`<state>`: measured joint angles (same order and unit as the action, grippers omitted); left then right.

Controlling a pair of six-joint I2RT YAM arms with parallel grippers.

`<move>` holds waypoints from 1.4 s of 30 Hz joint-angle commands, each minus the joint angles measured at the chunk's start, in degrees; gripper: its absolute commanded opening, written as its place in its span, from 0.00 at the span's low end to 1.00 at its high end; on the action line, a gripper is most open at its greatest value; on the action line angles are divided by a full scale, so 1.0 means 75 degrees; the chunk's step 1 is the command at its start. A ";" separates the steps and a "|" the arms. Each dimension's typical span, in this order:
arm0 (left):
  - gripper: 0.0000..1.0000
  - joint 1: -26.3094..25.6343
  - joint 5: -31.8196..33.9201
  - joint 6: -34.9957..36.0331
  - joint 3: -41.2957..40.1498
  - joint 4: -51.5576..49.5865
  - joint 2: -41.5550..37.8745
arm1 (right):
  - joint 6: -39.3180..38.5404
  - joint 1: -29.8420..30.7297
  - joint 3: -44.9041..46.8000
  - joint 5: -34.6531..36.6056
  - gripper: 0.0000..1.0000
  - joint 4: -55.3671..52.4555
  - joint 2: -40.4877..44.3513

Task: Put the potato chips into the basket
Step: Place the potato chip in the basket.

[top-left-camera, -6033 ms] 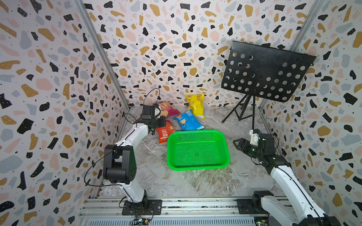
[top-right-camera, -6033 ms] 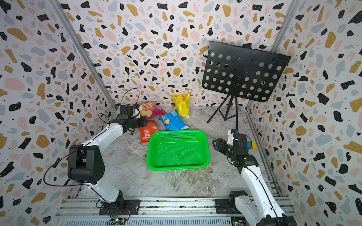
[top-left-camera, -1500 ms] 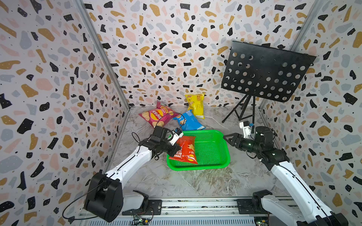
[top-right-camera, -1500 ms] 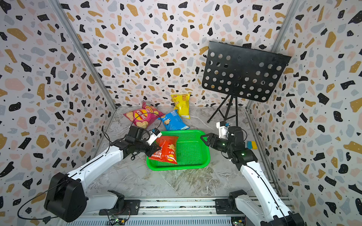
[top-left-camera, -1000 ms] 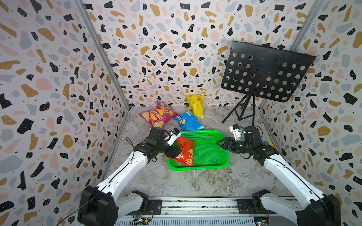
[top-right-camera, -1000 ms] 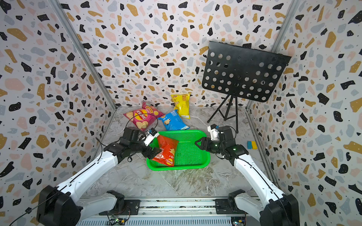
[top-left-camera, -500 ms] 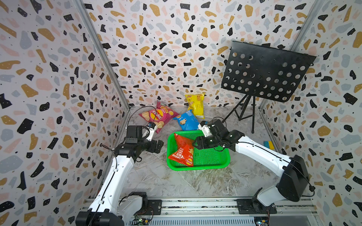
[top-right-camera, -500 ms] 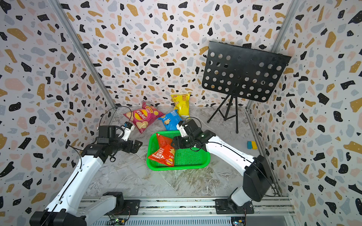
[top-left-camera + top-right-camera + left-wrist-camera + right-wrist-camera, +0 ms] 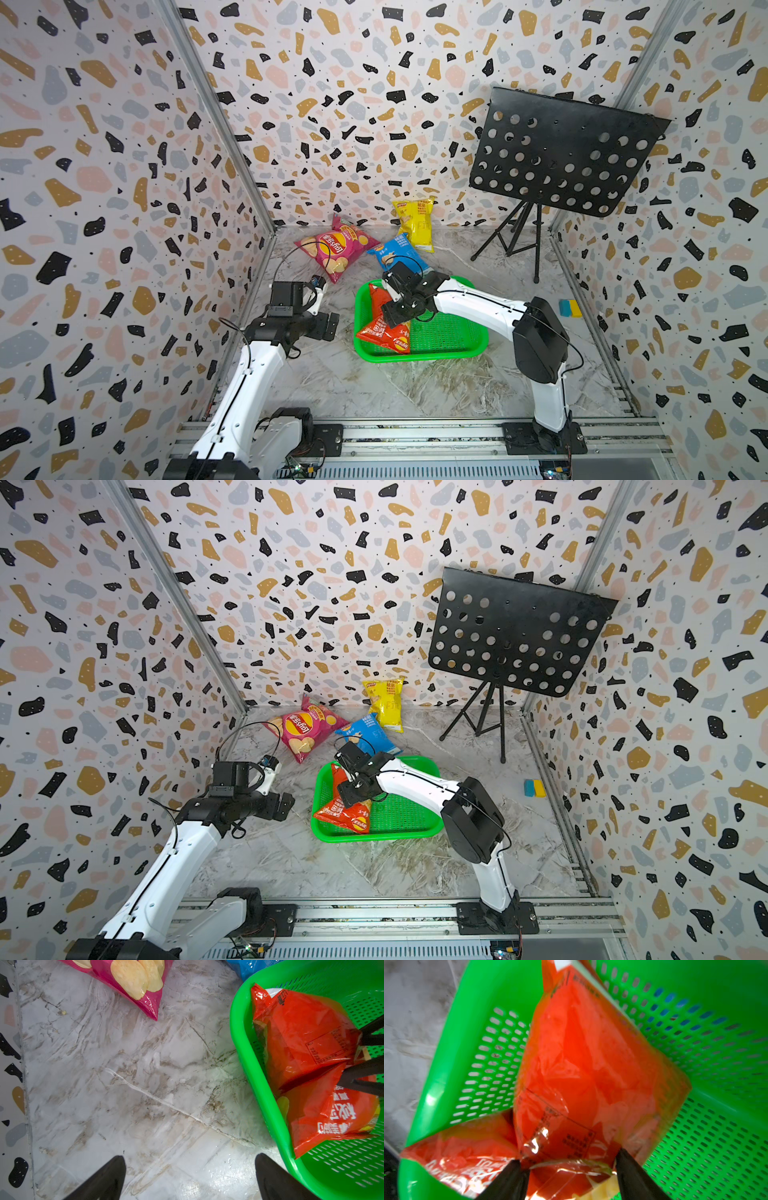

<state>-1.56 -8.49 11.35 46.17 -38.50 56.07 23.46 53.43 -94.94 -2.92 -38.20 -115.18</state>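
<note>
The red chip bag [image 9: 384, 332] stands tilted against the left wall of the green basket [image 9: 457, 353], seen in both top views. My right gripper [image 9: 395, 316] reaches across the basket onto it; in the right wrist view the gripper [image 9: 569, 1157] is open, its fingers astride the bag's crinkled lower edge [image 9: 581, 1064]. My left gripper [image 9: 332, 326] hangs open over bare floor left of the basket, nothing between its fingers [image 9: 190, 1159]. The pink bag [image 9: 336, 253], blue bag [image 9: 395, 253] and yellow bag [image 9: 415, 224] lie on the floor behind the basket.
A black perforated music stand [image 9: 557, 162] on a tripod stands at the back right. A small blue-and-yellow block [image 9: 569, 307] lies by the right wall. Patterned walls close in three sides, and a metal rail [image 9: 415, 436] runs along the front.
My left gripper let the red bag go in the basket and drew back to the left. My right arm swung across the basket and came down over the red bag.
</note>
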 commanded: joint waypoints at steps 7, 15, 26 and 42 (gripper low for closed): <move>1.00 0.0038 0.0018 0.0041 -0.0110 0.0261 0.0025 | -0.1064 0.0257 -0.0148 0.0737 0.77 -0.0868 -0.0303; 1.00 0.0043 0.0019 0.0039 -0.0135 0.0324 0.0056 | -0.1666 0.0385 -0.0713 0.0608 0.79 -0.1475 0.0212; 1.00 0.0037 0.0025 0.0053 -0.0157 0.0322 0.0069 | -0.0806 0.0382 -0.0316 -0.0824 0.71 -0.0730 0.0697; 1.00 0.0036 0.0028 0.0056 -0.0170 0.0342 0.0094 | -0.1304 0.0956 -0.0386 0.0260 0.80 -0.1245 -0.0517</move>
<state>-1.56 -8.45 11.35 45.63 -37.30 56.64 15.22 60.12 -97.60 -2.94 -43.40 -117.62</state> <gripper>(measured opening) 0.998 0.797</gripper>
